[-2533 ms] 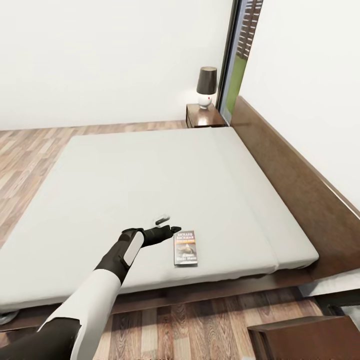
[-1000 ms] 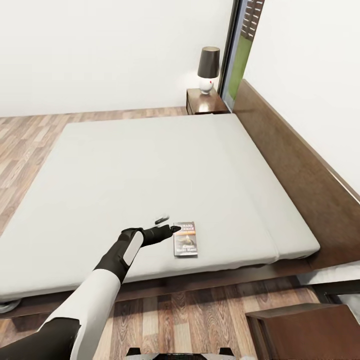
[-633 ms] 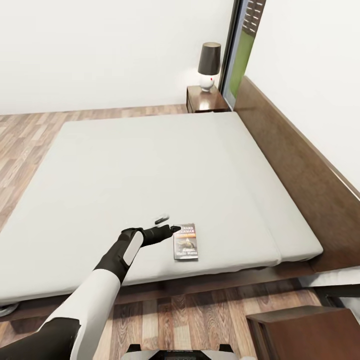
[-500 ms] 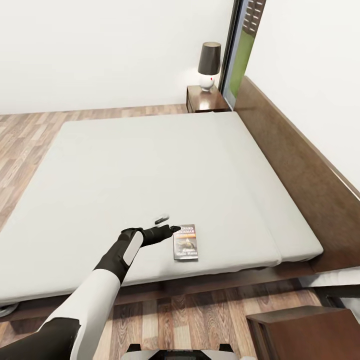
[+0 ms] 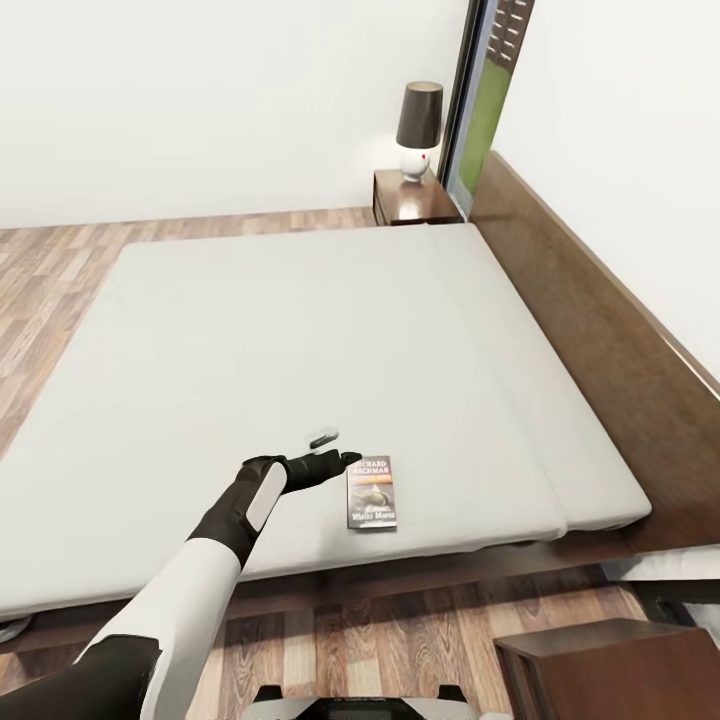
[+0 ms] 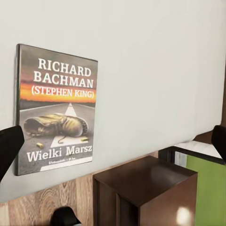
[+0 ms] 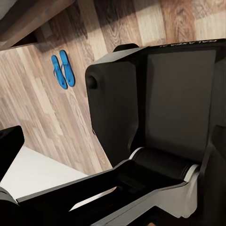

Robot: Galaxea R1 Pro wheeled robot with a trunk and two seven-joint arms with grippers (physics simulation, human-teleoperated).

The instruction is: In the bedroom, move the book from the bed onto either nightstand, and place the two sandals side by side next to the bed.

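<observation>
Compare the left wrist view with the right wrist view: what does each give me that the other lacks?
Left wrist view: the book lying flat on the mattress near its edge, cover up and readable (Richard Bachman, Wielki Marsz), with a dark nightstand just off that edge.
Right wrist view: the two blue sandals lying side by side on the floor, and the robot's own base close up.
Shared: the wood-plank floor.
</observation>
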